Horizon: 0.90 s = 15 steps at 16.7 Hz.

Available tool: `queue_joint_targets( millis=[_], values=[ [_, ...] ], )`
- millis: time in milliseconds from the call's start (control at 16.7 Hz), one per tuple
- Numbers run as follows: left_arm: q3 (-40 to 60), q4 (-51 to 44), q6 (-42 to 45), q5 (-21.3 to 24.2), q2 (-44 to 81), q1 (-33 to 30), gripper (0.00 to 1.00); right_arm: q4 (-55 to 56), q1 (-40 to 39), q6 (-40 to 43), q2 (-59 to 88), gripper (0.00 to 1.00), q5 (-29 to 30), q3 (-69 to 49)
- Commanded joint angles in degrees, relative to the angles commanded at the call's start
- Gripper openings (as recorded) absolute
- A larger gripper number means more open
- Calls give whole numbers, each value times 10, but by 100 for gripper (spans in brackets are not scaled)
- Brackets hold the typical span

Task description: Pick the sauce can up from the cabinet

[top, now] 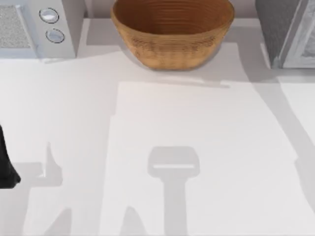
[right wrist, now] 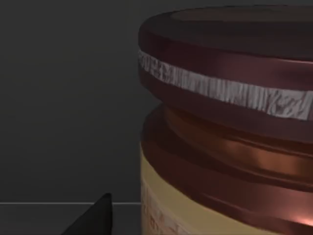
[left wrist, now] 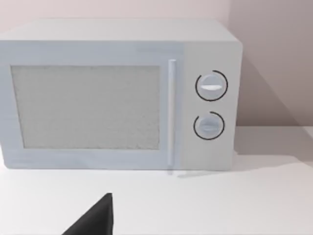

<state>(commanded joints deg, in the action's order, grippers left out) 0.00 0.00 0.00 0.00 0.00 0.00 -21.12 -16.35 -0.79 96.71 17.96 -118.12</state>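
Observation:
The sauce can [right wrist: 230, 147] looms very close in the right wrist view: maroon rim with a pale band, shiny bronze neck, tan label below. It stands upright on a dark floor with a dark grey wall [right wrist: 63, 98] behind it. A black tip of my right gripper [right wrist: 93, 220] pokes in just beside the can, level with its label. From above, the cabinet [top: 278, 29] sits at the table's far right corner, with a speckled dark grey side and a pale framed front. My left arm [top: 6, 167] rests at the table's left edge, and a black tip of its gripper [left wrist: 93, 220] faces the microwave.
A white microwave [top: 54, 24] with two round knobs stands at the far left, seen front-on as the microwave [left wrist: 122, 98] in the left wrist view. A big woven tan basket [top: 172, 34] sits at the far middle. The white table [top: 197, 147] stretches in front of them.

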Motion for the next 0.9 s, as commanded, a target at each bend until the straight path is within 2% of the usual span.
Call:
queue_joint_targets(
  millis=[420, 900],
  values=[
    [0, 0, 0, 0, 0, 0, 100, -3, 9, 0, 38, 100, -9, -41],
    [0, 0, 0, 0, 0, 0, 100, -3, 9, 0, 38, 40, -9, -41]
  ],
)
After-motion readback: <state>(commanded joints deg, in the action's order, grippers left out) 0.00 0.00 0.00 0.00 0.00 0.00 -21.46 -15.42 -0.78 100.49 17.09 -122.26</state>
